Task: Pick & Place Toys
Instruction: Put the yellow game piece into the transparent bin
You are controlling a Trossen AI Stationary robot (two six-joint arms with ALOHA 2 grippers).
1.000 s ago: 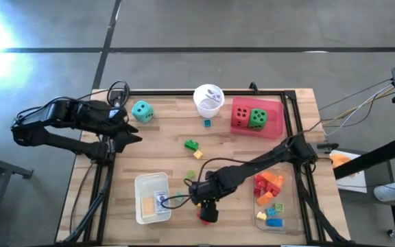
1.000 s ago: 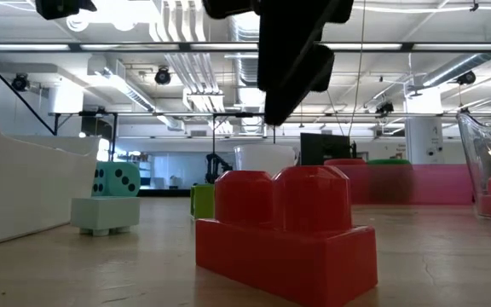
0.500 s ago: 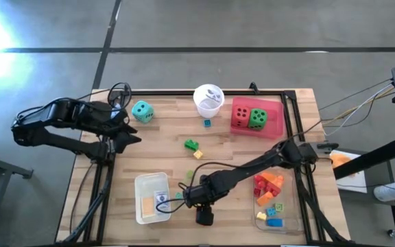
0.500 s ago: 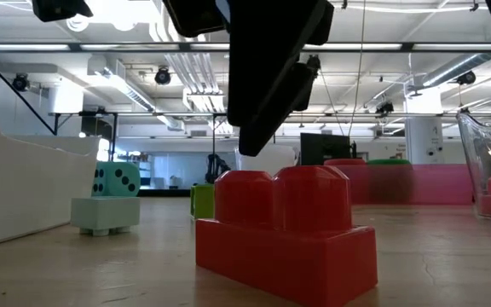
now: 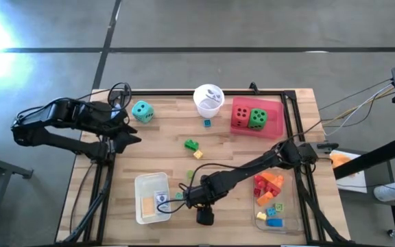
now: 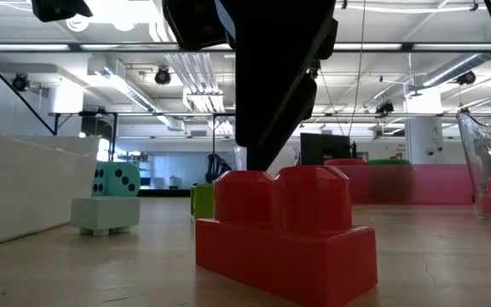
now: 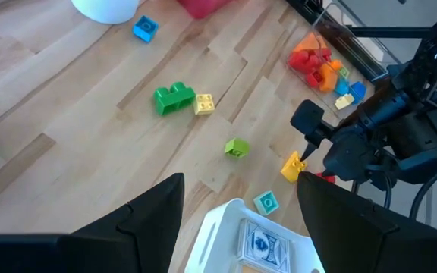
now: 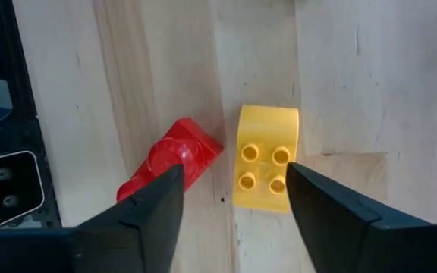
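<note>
A grey concrete floor is surrounding the wooden counter (image 5: 163, 147) in the high view, where the left arm is waiting folded at the far-left corner beside a teal die (image 5: 142, 110), while the right arm is reaching across to the near edge, its pincer (image 5: 204, 214) hanging over the spot next to the white tray (image 5: 140, 185); a white cup (image 5: 208, 99), a pink tray (image 5: 277, 123) holding a red die (image 5: 241, 114) and a green die (image 5: 257, 119), and a clear tray (image 5: 293, 216) of sorted bricks are sitting along the far and right sides. In the low view, a red brick (image 6: 286, 234) is filling the foreground with its two studs pointing up and its long axis running across the picture, the dark arm looming just above it. In the left wrist view, the left pincer (image 7: 237, 205) is standing wide apart and empty, looking over a green brick (image 7: 174, 98) and other scattered pieces. In the right wrist view, the right pincer (image 8: 234, 199) is spread wide and holding nothing, straddling a yellow brick (image 8: 265, 158) lying studs-up with its long axis running along the gap between the fingers, while the red brick lies tilted and touching or nearly touching its side. The likely trouble: a closing finger could be catching the red brick as well, nudging both pieces or pinching the yellow one crookedly so it slips out.
</note>
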